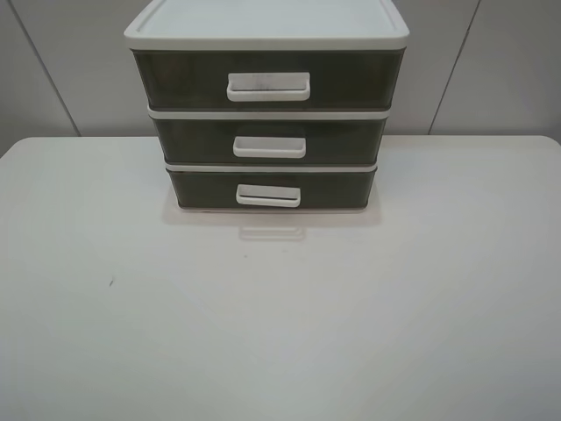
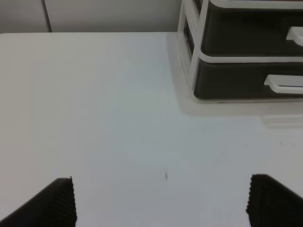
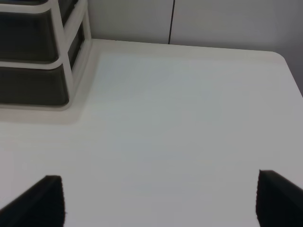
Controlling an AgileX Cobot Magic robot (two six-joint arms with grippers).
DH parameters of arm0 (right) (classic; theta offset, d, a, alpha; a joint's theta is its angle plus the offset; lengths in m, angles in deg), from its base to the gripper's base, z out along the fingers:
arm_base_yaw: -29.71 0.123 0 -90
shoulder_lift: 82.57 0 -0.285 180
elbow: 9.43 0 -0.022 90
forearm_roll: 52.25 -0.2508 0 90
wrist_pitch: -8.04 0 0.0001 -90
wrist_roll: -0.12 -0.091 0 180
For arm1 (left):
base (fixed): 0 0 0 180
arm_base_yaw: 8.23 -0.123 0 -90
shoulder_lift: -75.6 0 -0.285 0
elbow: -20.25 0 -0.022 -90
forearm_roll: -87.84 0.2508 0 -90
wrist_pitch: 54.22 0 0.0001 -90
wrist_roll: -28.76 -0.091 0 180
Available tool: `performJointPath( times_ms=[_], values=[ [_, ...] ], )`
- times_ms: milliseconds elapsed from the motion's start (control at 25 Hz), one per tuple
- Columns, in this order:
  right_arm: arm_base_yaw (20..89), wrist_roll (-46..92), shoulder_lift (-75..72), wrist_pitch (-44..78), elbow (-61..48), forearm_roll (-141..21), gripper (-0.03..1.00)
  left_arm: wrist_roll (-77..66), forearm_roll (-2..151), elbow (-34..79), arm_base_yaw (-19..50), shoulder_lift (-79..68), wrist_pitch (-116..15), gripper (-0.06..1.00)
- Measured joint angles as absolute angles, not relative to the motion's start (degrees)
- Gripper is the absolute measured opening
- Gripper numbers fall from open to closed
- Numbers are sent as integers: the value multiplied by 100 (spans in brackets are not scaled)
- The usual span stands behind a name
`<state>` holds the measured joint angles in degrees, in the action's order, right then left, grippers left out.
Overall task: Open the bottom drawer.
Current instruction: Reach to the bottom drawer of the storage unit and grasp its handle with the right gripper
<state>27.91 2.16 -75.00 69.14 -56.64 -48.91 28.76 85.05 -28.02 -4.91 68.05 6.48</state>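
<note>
A three-drawer unit (image 1: 267, 110) with a white frame stands at the back middle of the white table (image 1: 280, 324). The bottom drawer (image 1: 210, 189) is dark smoky brown, shut flush, with a small white loop handle (image 1: 267, 196). It also shows in the left wrist view (image 2: 232, 80), with its handle (image 2: 284, 84), and in the right wrist view (image 3: 31, 85). My left gripper (image 2: 161, 203) is open, well short of the unit, over bare table. My right gripper (image 3: 158, 201) is open, off to the unit's right side. Neither gripper shows in the exterior view.
The middle drawer (image 1: 202, 140) and the taller top drawer (image 1: 184, 79) sit above, both shut. A wall of pale panels (image 1: 491, 61) stands behind the table. A small dark speck (image 1: 111, 282) marks the tabletop at the left.
</note>
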Motion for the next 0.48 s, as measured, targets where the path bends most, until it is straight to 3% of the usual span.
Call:
performJointPath(
  times_ms=[480],
  values=[
    [2791,216,-7500,6914,-5664,-4891,80,2876,8505,-2802,-491,6805,648,74]
  ],
)
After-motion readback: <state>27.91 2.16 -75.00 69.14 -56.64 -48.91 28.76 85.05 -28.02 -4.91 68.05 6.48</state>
